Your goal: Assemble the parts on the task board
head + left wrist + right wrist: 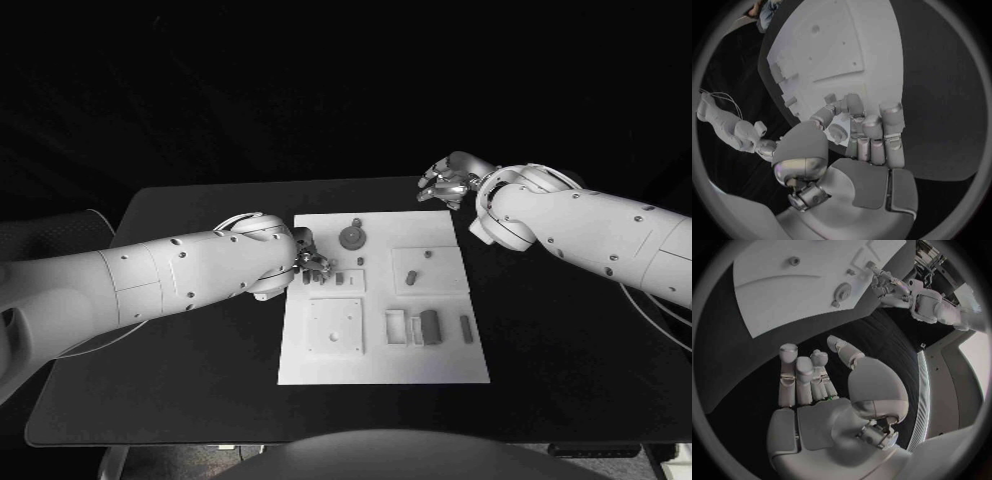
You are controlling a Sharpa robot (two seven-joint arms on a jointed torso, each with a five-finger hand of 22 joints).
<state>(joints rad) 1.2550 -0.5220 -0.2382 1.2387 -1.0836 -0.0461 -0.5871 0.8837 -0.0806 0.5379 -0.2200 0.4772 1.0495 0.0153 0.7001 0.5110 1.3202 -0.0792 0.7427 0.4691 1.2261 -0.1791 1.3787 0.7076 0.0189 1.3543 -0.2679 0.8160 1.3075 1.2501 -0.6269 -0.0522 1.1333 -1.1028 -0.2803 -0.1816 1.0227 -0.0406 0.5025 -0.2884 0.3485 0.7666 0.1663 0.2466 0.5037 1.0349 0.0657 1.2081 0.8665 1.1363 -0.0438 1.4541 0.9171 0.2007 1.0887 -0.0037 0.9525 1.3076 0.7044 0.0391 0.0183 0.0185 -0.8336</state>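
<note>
White task board [378,350] lies mid-table, its grey parts [428,325] scattered on it. My left hand [309,262], fingers curled, is over its left edge; whether it pinches anything I cannot tell. I should press straight down. My right hand [447,182] hovers loosely spread, empty, off the board.

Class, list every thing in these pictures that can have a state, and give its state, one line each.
left hand: over the task board's left edge, fingers curled in at a small part.
right hand: off the board, over the black table, open, holding nothing.
task board: flat on the table.
round part: lying on the board.
</note>
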